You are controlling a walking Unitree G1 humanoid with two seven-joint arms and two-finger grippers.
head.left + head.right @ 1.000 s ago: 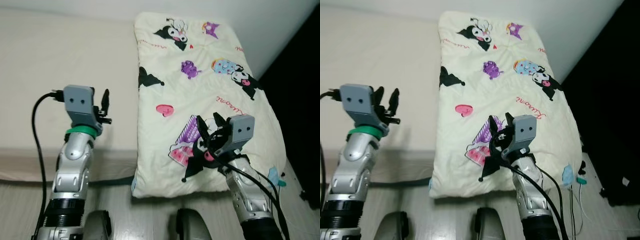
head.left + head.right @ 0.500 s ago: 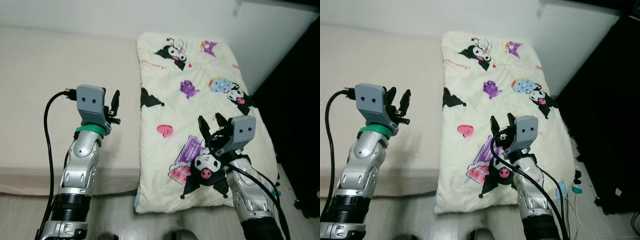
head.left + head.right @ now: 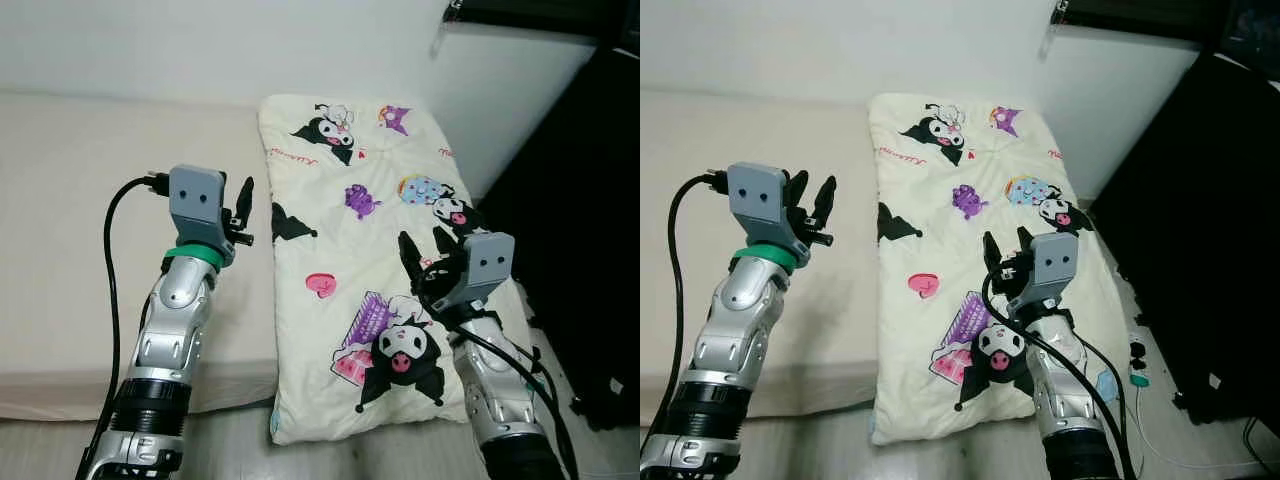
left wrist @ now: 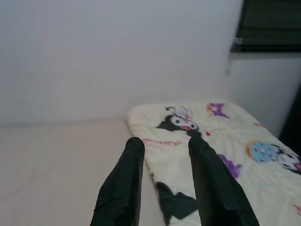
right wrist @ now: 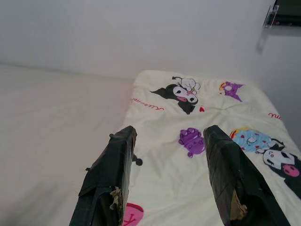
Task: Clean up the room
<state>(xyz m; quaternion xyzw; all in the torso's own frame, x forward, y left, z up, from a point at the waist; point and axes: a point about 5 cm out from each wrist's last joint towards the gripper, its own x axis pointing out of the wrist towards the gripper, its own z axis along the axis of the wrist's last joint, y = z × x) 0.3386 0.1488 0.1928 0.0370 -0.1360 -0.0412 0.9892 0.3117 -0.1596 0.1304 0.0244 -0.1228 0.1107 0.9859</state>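
Soft, even indoor light fills every view, with no glare. The white wall [image 3: 200,50] and beige bed [image 3: 70,200] read pale and low in contrast. The head views are sharp; at 3 o'clock a black mass [image 3: 1200,230] swallows all detail. Faint shadows lie under the blanket [image 3: 370,260] edge (softest at 6 o'clock). The wrist views are hazier, and the near black fingers [image 4: 124,183] blur.
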